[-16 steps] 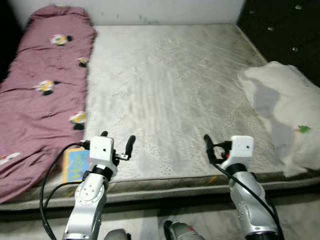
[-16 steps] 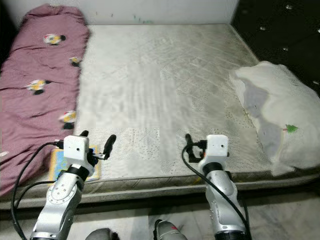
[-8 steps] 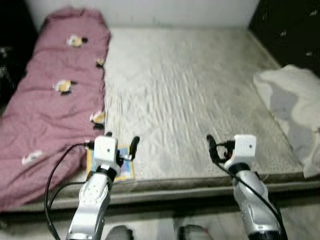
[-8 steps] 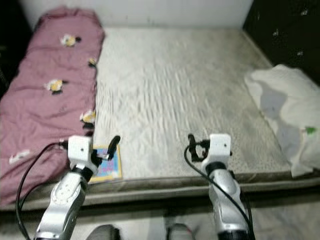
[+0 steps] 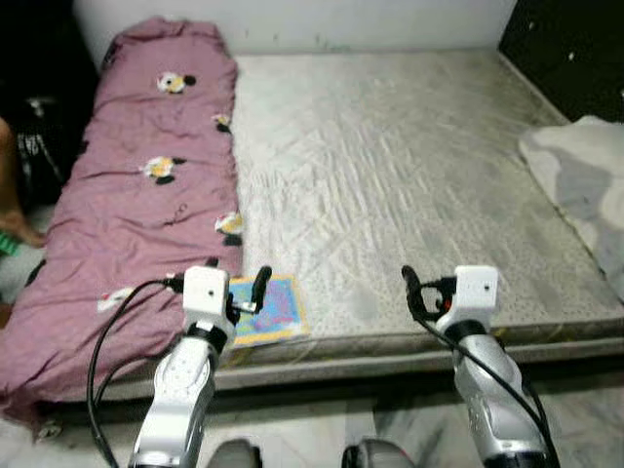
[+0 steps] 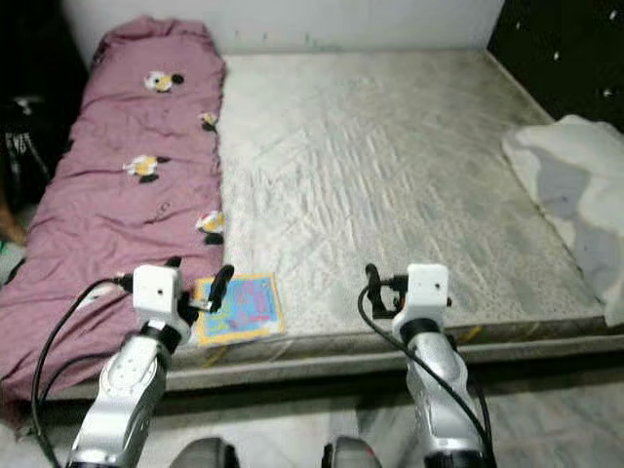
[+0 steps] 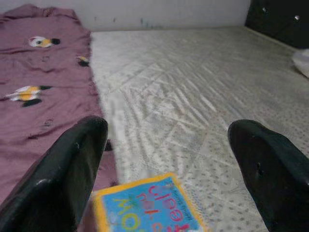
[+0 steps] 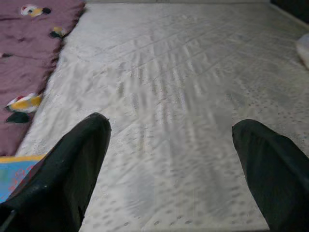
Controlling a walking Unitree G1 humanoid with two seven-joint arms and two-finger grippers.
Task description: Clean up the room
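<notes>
Lying at lower left on the mattress (image 5: pixel 409 185), the book (image 5: pixel 268 310) is showing unreadable lettering; left gripper (image 5: pixel 232 285) and right gripper (image 5: pixel 431 288) are hovering wide-fingered.

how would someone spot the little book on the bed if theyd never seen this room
Start at the bare grey mattress and go to its front edge beside the maroon blanket. The book lies flat there, near the left gripper: small, bright blue, yellow-bordered, the one colourful thing.

Head cameras downward over mattress (image 5: pixel 409 185)
</notes>
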